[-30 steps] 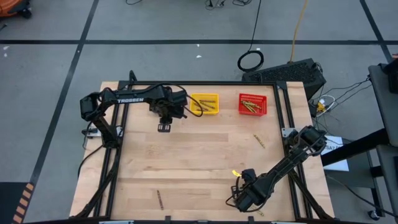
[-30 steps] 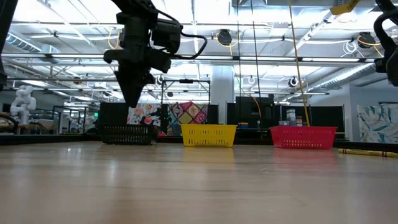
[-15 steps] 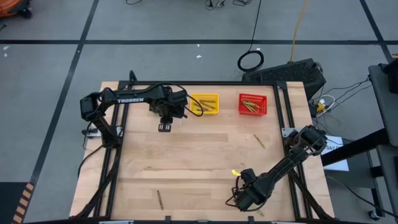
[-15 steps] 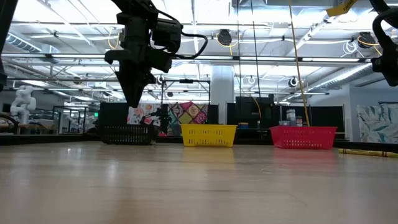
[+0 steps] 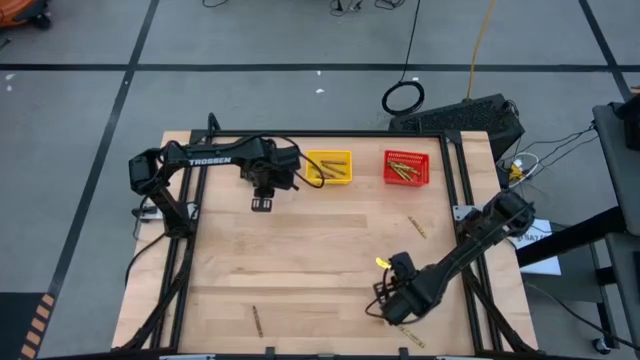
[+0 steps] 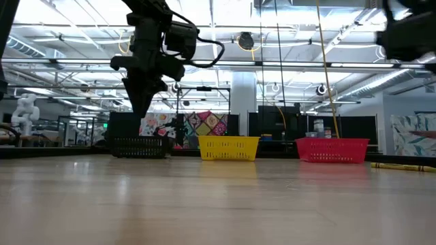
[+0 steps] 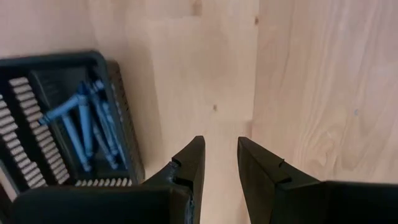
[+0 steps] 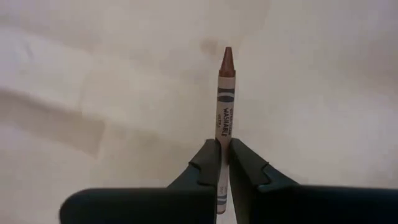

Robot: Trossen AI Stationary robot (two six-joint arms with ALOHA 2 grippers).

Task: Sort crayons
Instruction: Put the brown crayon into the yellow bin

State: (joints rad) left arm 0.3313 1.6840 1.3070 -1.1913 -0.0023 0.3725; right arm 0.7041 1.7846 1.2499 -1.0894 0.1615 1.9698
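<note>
High view: wooden table (image 5: 300, 260) with three bins along the far edge. Black bin (image 5: 262, 203) mostly hidden under the left gripper (image 5: 262, 204); yellow bin (image 5: 330, 167) holding brown crayons (image 5: 322, 168); red bin (image 5: 406, 168) holding yellow-olive crayons (image 5: 404, 174). Loose crayons on the wood: one near the right edge (image 5: 417, 228), one near the front left (image 5: 254, 320), one at the front right beside the right arm (image 5: 413, 338). Right gripper (image 5: 390, 308) low over the front right part of the table; finger state not readable from above.

Low view: same row seen level across the table, black bin (image 6: 141, 146) at left, yellow bin (image 6: 228, 148) in the middle, red bin (image 6: 332, 150) at right; contents hidden by the walls. Left gripper (image 6: 139, 102) hanging above the black bin, clear of it. One loose crayon (image 6: 402, 165) lying flat at far right.

Left wrist view: black bin (image 7: 68, 124) with several blue crayons (image 7: 87, 127) lying crossed inside. Left gripper (image 7: 221, 155) empty, fingers (image 7: 194, 158) slightly parted, bare wood between them, just beside the bin's wall.

Right wrist view: right gripper (image 8: 224, 155) pinching a brown crayon (image 8: 225, 93), fingers (image 8: 208, 162) pressed against its lower end, pointed tip sticking out forward past them, pale blurred surface behind.
</note>
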